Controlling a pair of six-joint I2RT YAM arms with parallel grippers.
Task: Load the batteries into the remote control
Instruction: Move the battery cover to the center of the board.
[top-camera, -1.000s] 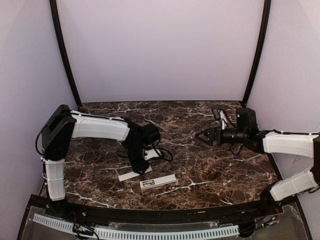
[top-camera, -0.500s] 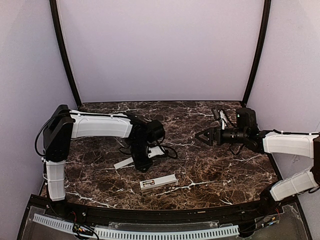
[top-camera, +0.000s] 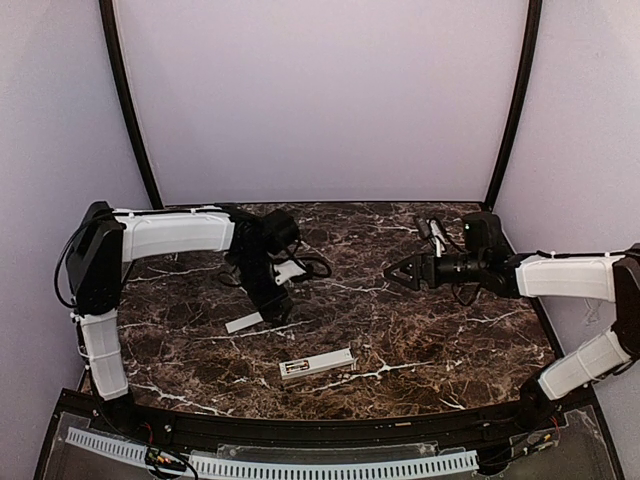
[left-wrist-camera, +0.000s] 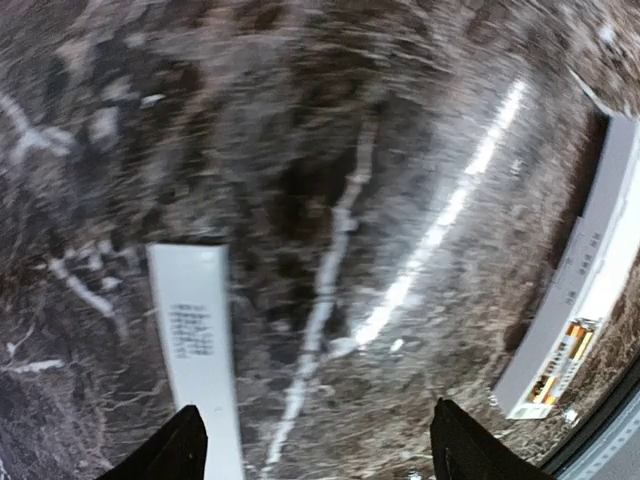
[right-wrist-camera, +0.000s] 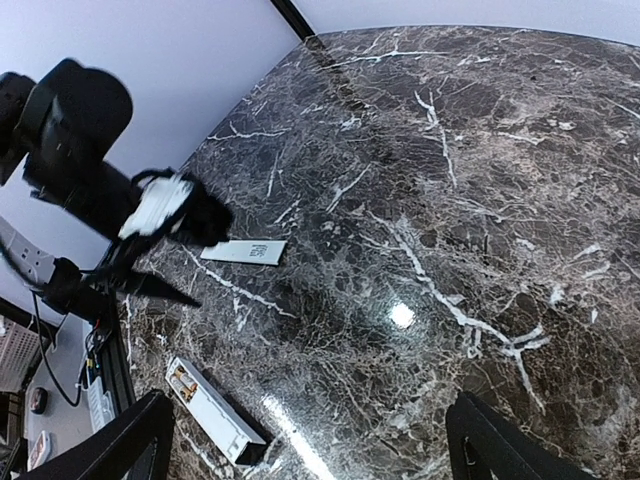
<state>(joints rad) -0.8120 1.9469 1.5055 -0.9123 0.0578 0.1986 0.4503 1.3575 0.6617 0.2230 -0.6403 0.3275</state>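
The white remote control (top-camera: 318, 364) lies near the table's front edge, its open compartment facing up. Gold-yellow batteries (left-wrist-camera: 562, 352) sit side by side in that compartment at its end, and the batteries (right-wrist-camera: 182, 379) show there in the right wrist view too. The remote (left-wrist-camera: 592, 280) is at the right edge of the left wrist view. My left gripper (top-camera: 275, 306) hangs open over the marble, nothing between its fingers (left-wrist-camera: 186, 446). A flat white cover strip (left-wrist-camera: 194, 345) lies under its left finger. My right gripper (top-camera: 405, 272) is open and empty, well right of the remote (right-wrist-camera: 212, 412).
The cover strip (top-camera: 243, 322) lies on the dark marble table (top-camera: 420, 340), left of and behind the remote. The left arm's wrist and cable (right-wrist-camera: 150, 208) hang above the strip (right-wrist-camera: 243, 252). Black frame posts and lilac walls bound the back and sides.
My left gripper carried the cover strip back and left away from the remote, set it on the marble, opened and drew back. The right gripper shifted slightly left.
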